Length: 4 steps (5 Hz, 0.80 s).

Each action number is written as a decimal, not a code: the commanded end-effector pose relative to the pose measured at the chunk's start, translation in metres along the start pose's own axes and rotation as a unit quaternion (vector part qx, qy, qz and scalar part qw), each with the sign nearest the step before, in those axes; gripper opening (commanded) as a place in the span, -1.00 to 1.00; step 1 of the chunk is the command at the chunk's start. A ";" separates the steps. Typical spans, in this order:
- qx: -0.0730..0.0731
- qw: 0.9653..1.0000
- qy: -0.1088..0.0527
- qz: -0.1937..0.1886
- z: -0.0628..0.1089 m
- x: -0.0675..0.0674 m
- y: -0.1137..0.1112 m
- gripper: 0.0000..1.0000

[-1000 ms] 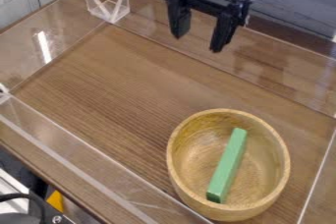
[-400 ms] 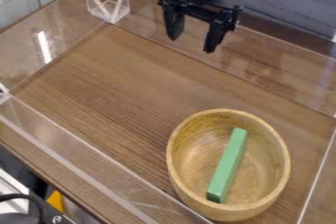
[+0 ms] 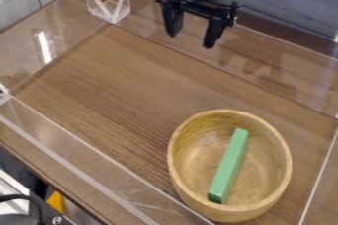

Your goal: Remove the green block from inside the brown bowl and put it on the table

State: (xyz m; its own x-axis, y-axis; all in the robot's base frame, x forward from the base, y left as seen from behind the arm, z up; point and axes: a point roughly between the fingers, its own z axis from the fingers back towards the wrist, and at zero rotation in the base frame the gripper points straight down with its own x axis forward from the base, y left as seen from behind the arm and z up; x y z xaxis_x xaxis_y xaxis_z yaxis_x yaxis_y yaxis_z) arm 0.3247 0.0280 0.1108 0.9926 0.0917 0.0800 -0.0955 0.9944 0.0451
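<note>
The green block lies slanted inside the brown bowl, its lower end resting up against the near rim. The bowl sits at the near right of the table. My gripper hangs far behind the bowl, at the back middle of the table, pointing down. Its two dark fingers stand apart and hold nothing.
Low clear acrylic walls border the table on the left, front and back. A folded clear plastic piece stands at the back left, beside the gripper.
The gripper has shifted a little to the left and farther back along the table. The bowl and block have not moved.
</note>
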 end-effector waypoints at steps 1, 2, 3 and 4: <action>0.002 0.999 -0.042 0.009 0.017 0.013 0.007 1.00; 0.003 0.999 -0.050 0.011 0.018 0.014 0.010 1.00; 0.003 0.998 -0.060 0.014 0.019 0.015 0.011 1.00; 0.004 0.997 -0.069 0.016 0.020 0.015 0.012 1.00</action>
State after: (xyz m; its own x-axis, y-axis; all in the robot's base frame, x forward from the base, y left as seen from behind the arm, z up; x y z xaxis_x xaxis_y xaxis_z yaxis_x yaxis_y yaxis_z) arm 0.3349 0.0355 0.1119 0.9826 0.1074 0.1516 -0.1153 0.9924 0.0441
